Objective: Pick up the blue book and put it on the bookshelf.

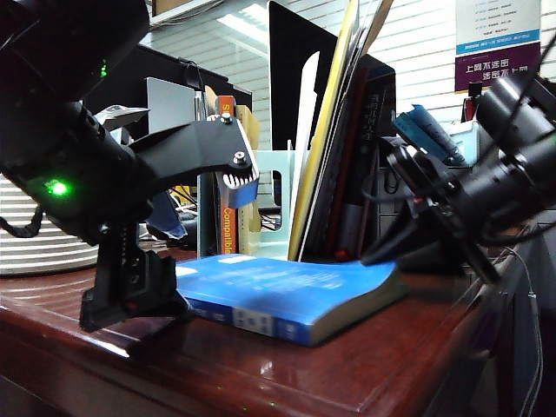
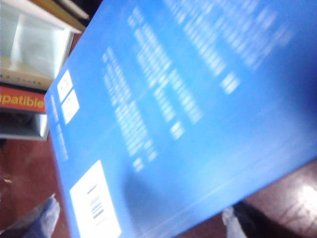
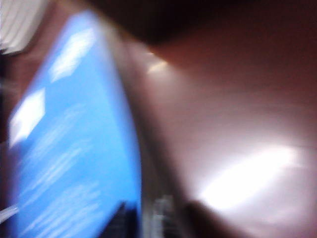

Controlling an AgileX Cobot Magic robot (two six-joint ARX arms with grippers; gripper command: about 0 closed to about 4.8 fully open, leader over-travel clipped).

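Observation:
The blue book (image 1: pixel 287 291) lies flat on the dark brown table (image 1: pixel 261 373), in front of the pale mint-green bookshelf (image 1: pixel 282 178). My left gripper (image 1: pixel 187 243) is open over the book's left end; in the left wrist view the left gripper (image 2: pixel 138 223) straddles the blue book (image 2: pixel 188 99), one fingertip (image 2: pixel 42 218) off each side. My right gripper (image 1: pixel 391 248) is at the book's right end. In the blurred right wrist view the right gripper (image 3: pixel 148 220) has its jaws closed on the blue book (image 3: pixel 74 148) at its page edge, one finger on the cover.
An orange-spined book (image 1: pixel 228 217) and tall yellow and black folders (image 1: pixel 339 130) stand in the bookshelf (image 2: pixel 29 39). The orange-spined book (image 2: pixel 22 101) also shows beside the blue cover. The table's front edge runs close below the book.

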